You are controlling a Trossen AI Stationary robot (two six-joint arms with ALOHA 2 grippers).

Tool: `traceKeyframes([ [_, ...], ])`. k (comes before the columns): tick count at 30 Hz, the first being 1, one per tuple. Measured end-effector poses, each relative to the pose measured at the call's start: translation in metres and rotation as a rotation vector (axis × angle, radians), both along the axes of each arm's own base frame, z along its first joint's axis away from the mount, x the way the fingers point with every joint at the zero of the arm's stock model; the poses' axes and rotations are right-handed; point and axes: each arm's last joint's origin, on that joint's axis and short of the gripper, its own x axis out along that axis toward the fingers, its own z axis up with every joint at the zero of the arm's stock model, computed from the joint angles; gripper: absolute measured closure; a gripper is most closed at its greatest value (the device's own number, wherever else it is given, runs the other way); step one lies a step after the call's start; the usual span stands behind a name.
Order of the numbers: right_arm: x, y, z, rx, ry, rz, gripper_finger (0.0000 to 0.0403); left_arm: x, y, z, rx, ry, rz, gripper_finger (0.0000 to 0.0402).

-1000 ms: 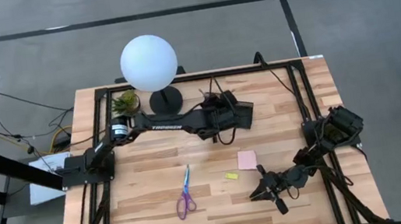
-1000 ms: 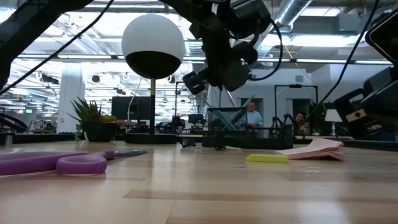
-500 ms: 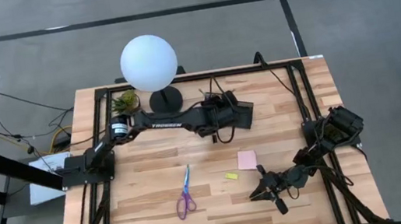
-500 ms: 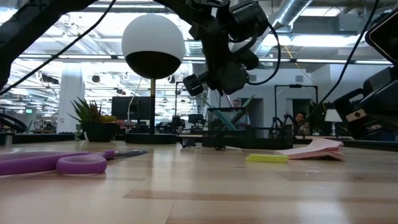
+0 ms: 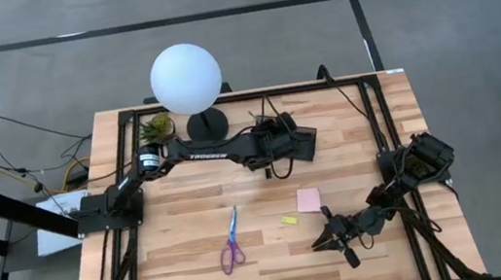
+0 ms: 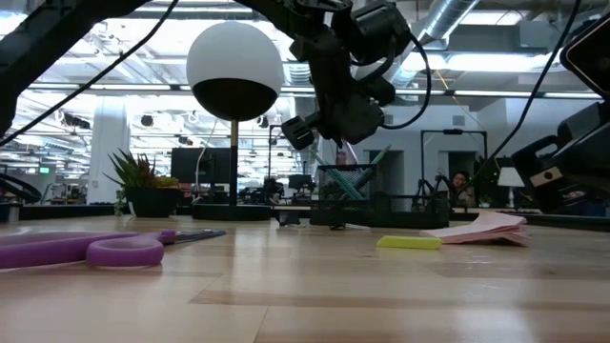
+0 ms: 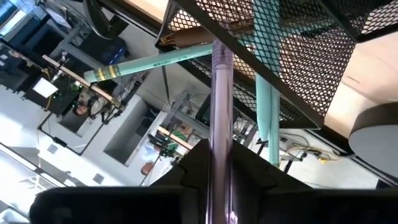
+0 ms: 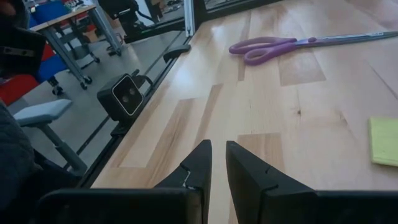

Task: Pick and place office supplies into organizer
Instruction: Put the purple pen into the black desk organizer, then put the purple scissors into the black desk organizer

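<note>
The task looks partly done. The organizer (image 5: 292, 142) sits near the table's (image 5: 188, 257) far edge, right of the white globe lamp (image 5: 186, 77), and the left wrist view shows teal pens (image 7: 266, 81) already leaning in its mesh pen compartment. The left gripper (image 5: 271, 144) hangs over that compartment with a pink-purple pen (image 7: 221, 106) between its fingers, its tip pointing toward the mesh; whether the jaws are clamped or just letting go cannot be told from these pictures, so this pen is judged to be at the point of being dropped in.

Left on the table are the purple-handled scissors (image 5: 231, 242) toward the near edge, the pink sticky pad (image 5: 309, 199) right of centre, and the small yellow piece (image 5: 289, 220) just beside it. The right gripper (image 5: 327, 240) waits low over the table near the near edge, right of centre, fingers drawn almost together on nothing.

The left wrist view best reveals the pen in the fingers and the pens already stowed; from above, the arm hides them. The low view shows the left gripper (image 6: 329, 100) well above the organizer (image 6: 372, 195), a height the overhead picture cannot give. The right wrist view shows its own narrow finger gap (image 8: 217, 163) with the scissors (image 8: 273, 46) beyond.
</note>
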Motion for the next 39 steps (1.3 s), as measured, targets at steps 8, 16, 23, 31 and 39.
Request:
traceKeyframes([
  [8, 0.0, 0.0, 0.0, 0.0, 0.0, 0.0, 0.0361, 0.0, 0.0, 0.0, -0.025, -0.045, 0.014, 0.0312],
  [16, 0.0, 0.0, 0.0, -0.002, -0.001, -0.001, 0.0361, 0.001, -0.006, 0.001, -0.018, -0.179, 0.089, 0.026],
  [23, 0.005, -0.005, 0.001, -0.049, -0.032, -0.015, 0.0361, 0.002, -0.033, 0.006, 0.077, -0.341, 0.168, 0.0244],
  [31, 0.012, -0.012, 0.02, -0.084, -0.134, -0.032, 0.0361, -0.015, -0.046, 0.003, -0.004, -0.532, 0.317, 0.0244],
  [39, 0.004, -0.016, 0.062, -0.2, -0.201, -0.031, 0.0361, -0.045, -0.059, -0.01, -0.642, -0.713, 0.942, 0.0244],
])
